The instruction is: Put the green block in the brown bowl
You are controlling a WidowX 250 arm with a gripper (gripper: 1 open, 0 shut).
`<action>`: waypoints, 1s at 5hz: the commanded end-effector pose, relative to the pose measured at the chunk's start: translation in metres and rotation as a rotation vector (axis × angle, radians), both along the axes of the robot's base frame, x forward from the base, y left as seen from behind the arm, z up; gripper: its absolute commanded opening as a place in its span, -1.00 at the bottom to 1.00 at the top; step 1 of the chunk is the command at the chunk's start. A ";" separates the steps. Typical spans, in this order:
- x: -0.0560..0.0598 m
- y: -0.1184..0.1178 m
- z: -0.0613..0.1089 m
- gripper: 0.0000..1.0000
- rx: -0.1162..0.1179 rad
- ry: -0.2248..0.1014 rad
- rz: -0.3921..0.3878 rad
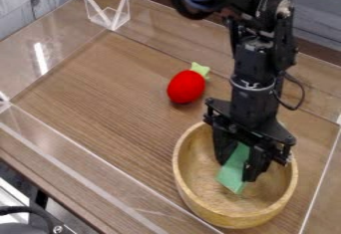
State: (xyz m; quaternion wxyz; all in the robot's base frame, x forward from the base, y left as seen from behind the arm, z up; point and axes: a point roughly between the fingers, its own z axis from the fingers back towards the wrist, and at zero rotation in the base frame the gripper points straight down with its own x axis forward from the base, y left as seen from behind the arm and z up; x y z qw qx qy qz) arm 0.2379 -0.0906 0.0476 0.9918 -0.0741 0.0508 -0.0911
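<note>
The brown bowl (200, 193) is a wide light-tan wooden bowl at the front right of the table. Inside it stands the green block (236, 171), a mint-green bar tilted upright, its lower end near the bowl's floor. My gripper (248, 158) reaches straight down into the bowl and is shut on the green block's upper part. Black fingers (220, 148) hide the top of the block.
A red strawberry-like object with a green top (186, 86) lies on the wood table left of and behind the bowl. Clear acrylic walls (54, 49) ring the table, with a clear stand (107, 14) at the back left.
</note>
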 end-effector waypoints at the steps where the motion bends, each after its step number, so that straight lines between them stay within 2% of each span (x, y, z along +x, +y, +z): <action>1: 0.004 0.002 0.009 1.00 -0.007 -0.022 0.017; 2: 0.005 0.005 0.020 1.00 -0.014 -0.036 0.025; 3: 0.007 0.009 0.038 1.00 -0.026 -0.069 0.035; 4: 0.012 0.016 0.066 1.00 -0.045 -0.117 0.051; 5: 0.020 0.030 0.088 1.00 -0.052 -0.163 0.079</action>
